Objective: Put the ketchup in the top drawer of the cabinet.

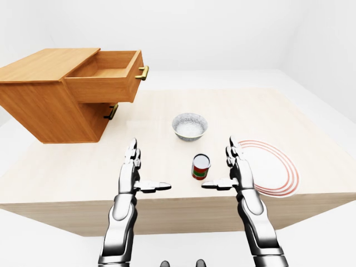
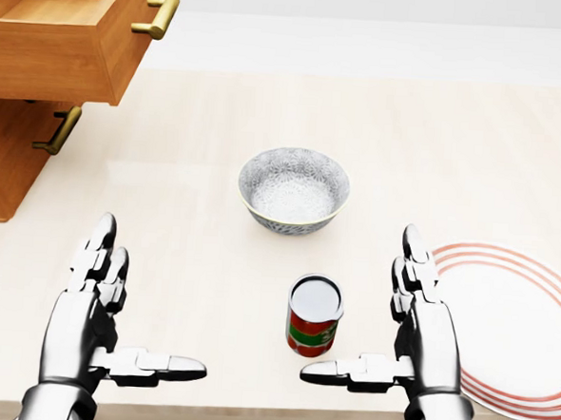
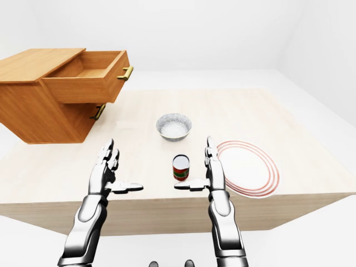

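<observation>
Wooden table (image 2: pixel 268 95) — ketchup (image 2: pixel 313 316) upright just left of right hand (image 2: pixel 417 318); fingers spread, empty

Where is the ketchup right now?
In the head view the ketchup stands upright on the table, low centre, below the bowl, just left of the open right hand.

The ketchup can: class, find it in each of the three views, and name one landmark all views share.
Left-eye view: ketchup can, just right of centre, below the bowl.
Head view: lower centre, below the bowl, left of the right robot hand.
Right-eye view: centre, left of the plate.
Shared landmark: the bowl.
</observation>
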Tool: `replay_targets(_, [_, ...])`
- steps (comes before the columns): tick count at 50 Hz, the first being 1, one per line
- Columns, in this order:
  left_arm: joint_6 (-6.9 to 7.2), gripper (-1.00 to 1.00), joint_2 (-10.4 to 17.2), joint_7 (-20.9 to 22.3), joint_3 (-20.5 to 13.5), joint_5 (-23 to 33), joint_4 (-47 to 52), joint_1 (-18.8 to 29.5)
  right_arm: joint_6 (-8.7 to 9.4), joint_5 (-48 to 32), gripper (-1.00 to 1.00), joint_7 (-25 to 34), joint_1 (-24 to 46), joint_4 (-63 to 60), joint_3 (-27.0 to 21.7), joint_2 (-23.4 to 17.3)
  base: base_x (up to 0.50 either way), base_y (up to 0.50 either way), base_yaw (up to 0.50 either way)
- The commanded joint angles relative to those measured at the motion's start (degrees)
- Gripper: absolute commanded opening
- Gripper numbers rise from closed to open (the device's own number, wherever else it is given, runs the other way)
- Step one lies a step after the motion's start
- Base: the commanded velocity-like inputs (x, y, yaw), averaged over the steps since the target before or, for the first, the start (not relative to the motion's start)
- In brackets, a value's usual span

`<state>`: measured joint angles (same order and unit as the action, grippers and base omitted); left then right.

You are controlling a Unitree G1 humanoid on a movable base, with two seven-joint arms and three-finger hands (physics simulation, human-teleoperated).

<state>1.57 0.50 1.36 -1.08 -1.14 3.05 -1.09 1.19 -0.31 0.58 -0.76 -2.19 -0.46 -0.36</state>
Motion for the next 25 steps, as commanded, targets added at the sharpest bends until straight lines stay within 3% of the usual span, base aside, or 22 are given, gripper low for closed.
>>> replay_targets(1, [3.43,1.00,0.6,3.8,-1.6,-2.8,13.1,-5.3,3.74,-2.0,1.00,0.9,-2.8,-7.5,0.1,-0.3,0.00,0.00,0.00])
replay_targets(14, [3.43,1.00,-0.6,7.3,-1.8,-4.8,34.4,-16.2,3.81,-7.3,1.00,1.3,-11.0,-27.8,4.0,-0.2,0.00,0.00,0.00])
replay_targets(25, [3.43,1.00,-2.8,11.9,-4.3,-7.3,47.3,-23.9,3.81,-9.7,1.00,1.9,-15.5,-38.3,2.6,-0.2,0.00,0.00,0.00])
